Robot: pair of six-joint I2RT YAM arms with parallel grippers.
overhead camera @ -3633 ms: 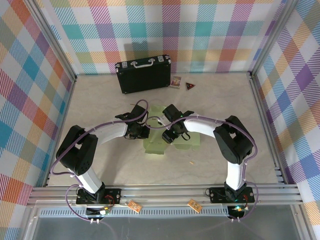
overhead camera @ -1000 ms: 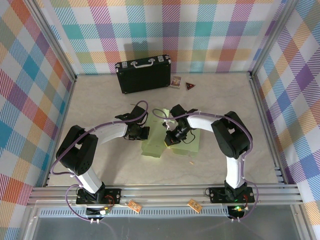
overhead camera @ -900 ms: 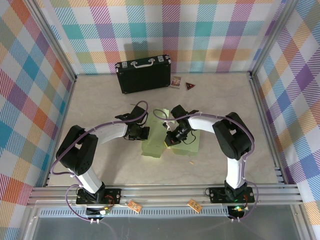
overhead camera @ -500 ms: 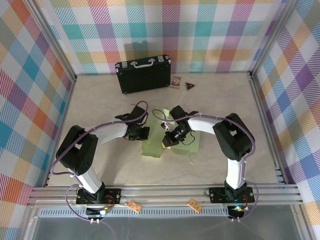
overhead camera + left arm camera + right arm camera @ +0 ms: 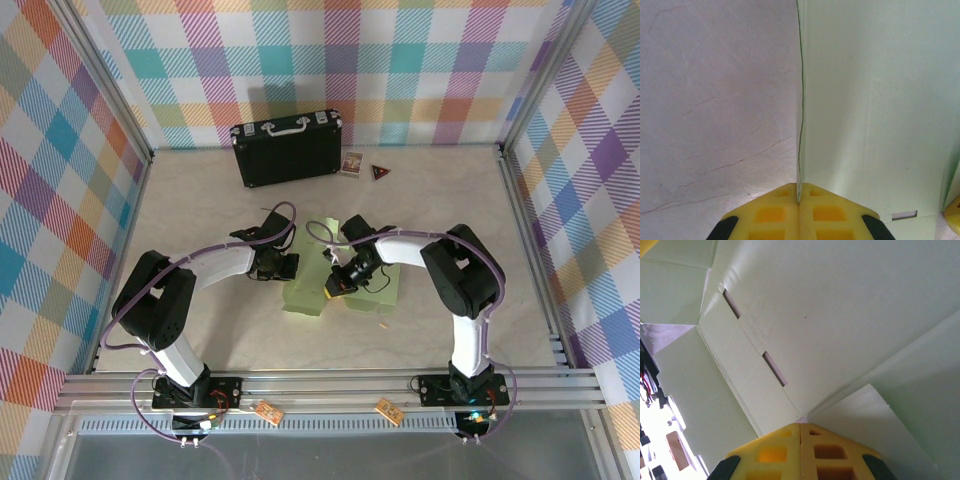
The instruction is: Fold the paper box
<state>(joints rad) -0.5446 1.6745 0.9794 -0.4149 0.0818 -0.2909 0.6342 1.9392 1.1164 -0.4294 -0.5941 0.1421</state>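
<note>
The paper box (image 5: 372, 282) is a pale green creased cut-out lying mid-table with some flaps raised. My left gripper (image 5: 292, 268) is at its left side. In the left wrist view its yellow fingers (image 5: 770, 215) are shut on the thin edge of a flap of the paper box (image 5: 880, 100), which stands upright edge-on. My right gripper (image 5: 334, 287) sits over the card's middle. In the right wrist view that gripper (image 5: 801, 426) is shut with nothing between the pads, its tip against the inner corner of the paper box (image 5: 840, 315) where creases meet, near two slots (image 5: 774, 368).
A black suitcase (image 5: 288, 150) with a metal handle stands at the back. A small card (image 5: 351, 163) and a dark triangle (image 5: 379, 172) lie to its right. A tiny orange scrap (image 5: 383, 325) lies in front of the box. Checked walls and metal rails (image 5: 520, 210) enclose the table.
My right gripper has crept slightly left and nearer across the card, and closed. The left arm has held still, gripping the flap edge.
</note>
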